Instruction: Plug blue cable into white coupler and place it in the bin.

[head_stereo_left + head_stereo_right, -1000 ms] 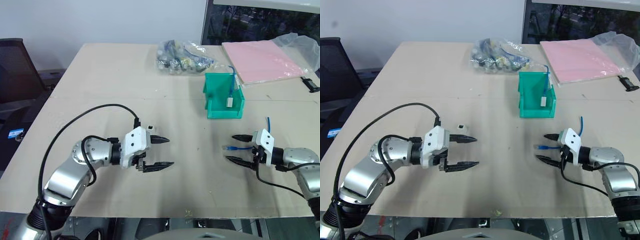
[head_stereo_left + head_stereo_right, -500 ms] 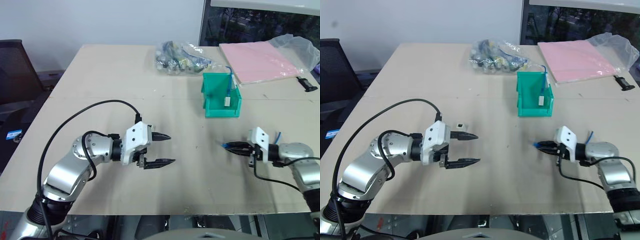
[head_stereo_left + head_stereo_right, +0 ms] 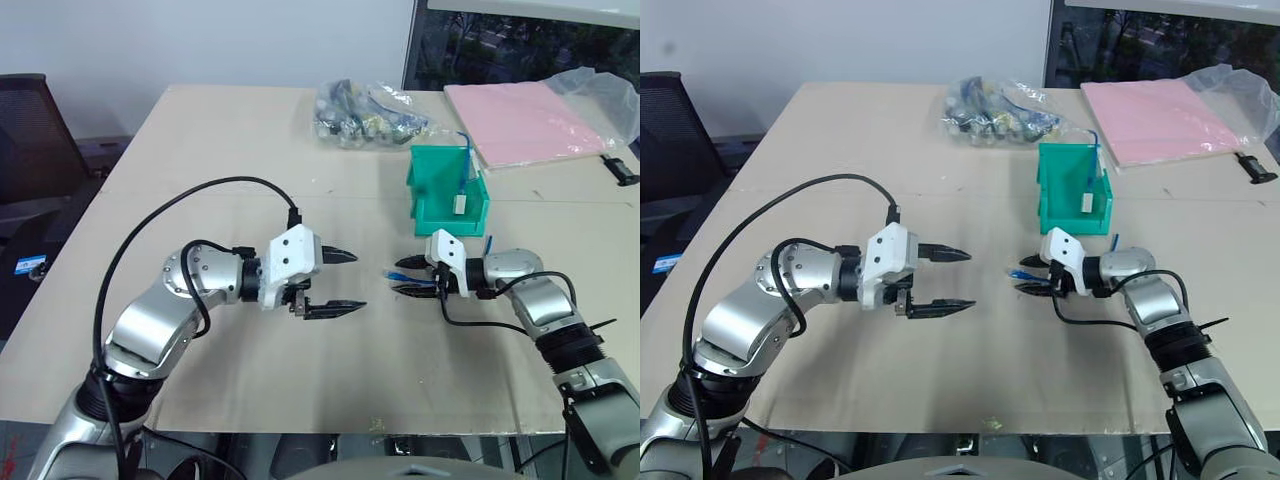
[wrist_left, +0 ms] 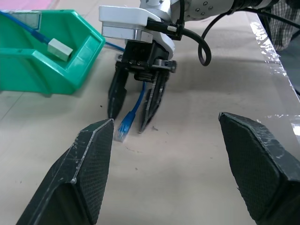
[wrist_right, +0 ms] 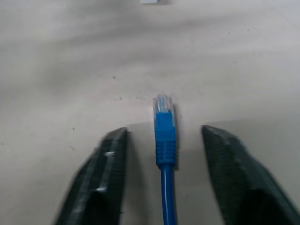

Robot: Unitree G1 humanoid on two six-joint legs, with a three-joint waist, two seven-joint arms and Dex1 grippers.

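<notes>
Right jaws are released: the blue cable (image 5: 165,136) sits in the gap between the two fingers, touching neither, so I grip nothing. Its long axis runs straight along my right fingers, clear plug end leading, just past the fingertips and low over the counter (image 3: 200,150). The plug points toward my left jaws, which face it from near by, spread wide and empty. A small white block (image 5: 152,1) lies on the counter ahead of the plug, roughly in line with it, well apart; probably the coupler, too small to be sure. The bin (image 3: 445,215) stands just behind my right arm, nearer to it than to the left. My guess: backing the open right jaws off the cable comes next, since it is already released.
</notes>
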